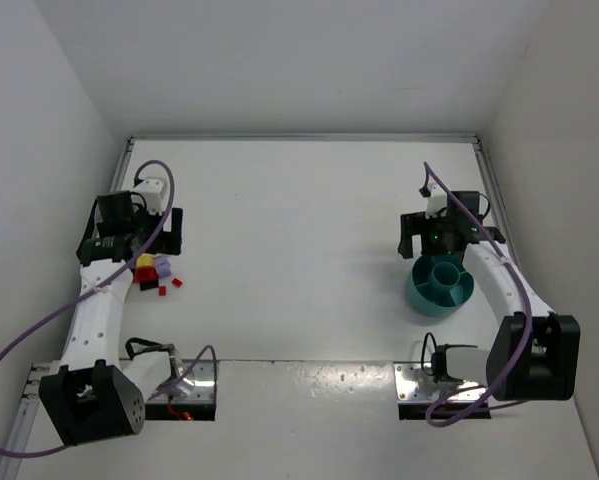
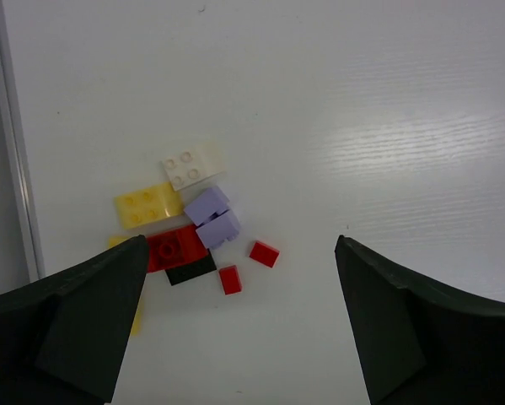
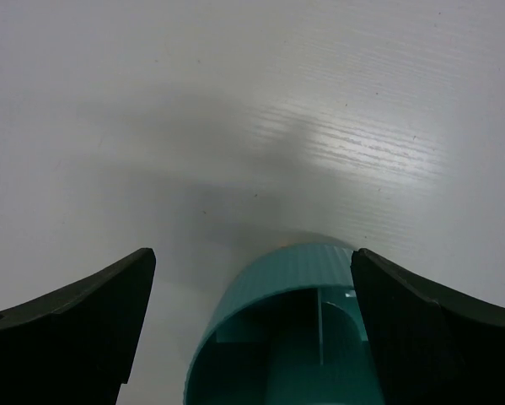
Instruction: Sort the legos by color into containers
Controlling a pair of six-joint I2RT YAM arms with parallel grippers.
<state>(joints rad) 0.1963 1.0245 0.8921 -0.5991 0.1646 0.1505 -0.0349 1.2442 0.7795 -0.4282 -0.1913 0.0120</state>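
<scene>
The legos lie in a small heap at the table's left point(image 1: 151, 272). In the left wrist view I see a cream-white brick point(image 2: 192, 165), a yellow plate point(image 2: 147, 204), two lavender bricks point(image 2: 213, 218), a red plate point(image 2: 176, 247), a black piece point(image 2: 191, 270) and two tiny red bricks point(image 2: 229, 279). My left gripper point(image 2: 239, 325) is open and empty, hovering above the heap point(image 1: 169, 232). The teal bowl point(image 1: 439, 286) stands at the right. My right gripper point(image 3: 252, 329) is open and empty, above the bowl's far rim point(image 3: 298, 268). The compartments that show hold nothing.
White walls close in the table on the left, back and right. A metal rail point(image 2: 16, 160) runs along the left edge close to the legos. The arm bases point(image 1: 179, 385) stand at the near edge.
</scene>
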